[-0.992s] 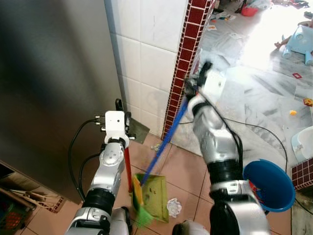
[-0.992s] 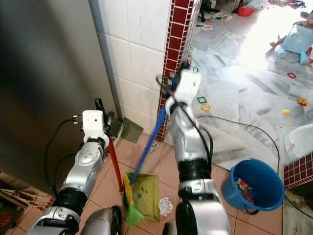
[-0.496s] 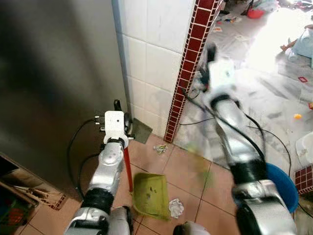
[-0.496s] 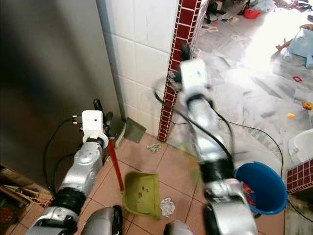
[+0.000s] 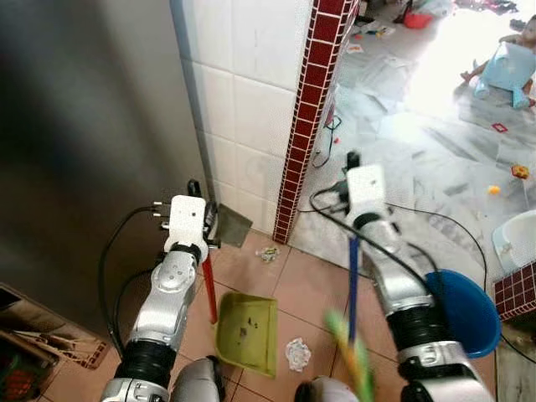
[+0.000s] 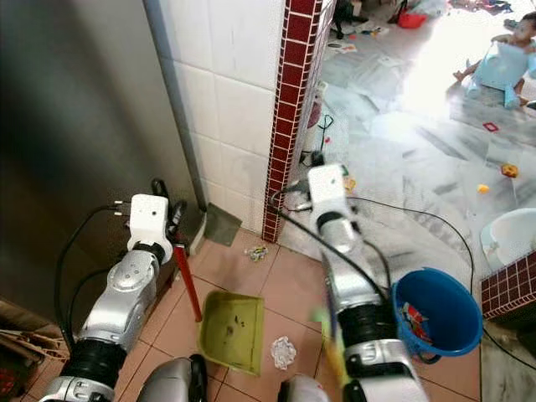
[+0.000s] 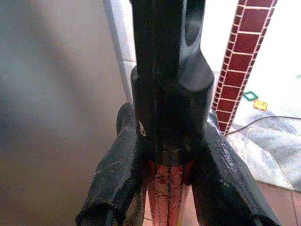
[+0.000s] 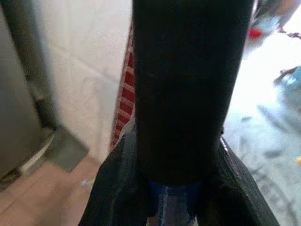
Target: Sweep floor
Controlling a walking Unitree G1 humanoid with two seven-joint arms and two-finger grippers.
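A green dustpan (image 5: 247, 335) rests on the tan tiles, its red handle (image 5: 209, 289) rising to my left gripper (image 5: 194, 191), which is shut on it. In the left wrist view the black fingers (image 7: 117, 174) clamp that red handle (image 7: 168, 186). My right gripper (image 5: 353, 161) is shut on the broom's blue handle (image 5: 353, 285). The green and yellow bristles (image 5: 352, 362) are blurred, low and to the right of the dustpan. A crumpled white paper (image 5: 296, 353) lies between pan and bristles. A small scrap of litter (image 5: 268, 253) lies near the pillar's foot.
A steel-grey surface (image 5: 84, 151) and a white tiled wall with a red-tiled pillar (image 5: 306, 126) stand ahead on the left. A blue bucket (image 5: 465, 314) sits at the right. A black cable (image 5: 452, 219) crosses the marble floor. A person by a pale blue stool (image 5: 502, 63) is far back.
My right arm has swung the broom off the dustpan and over to the right, past the crumpled paper. The left arm keeps the dustpan in place. The camera has shifted a little.
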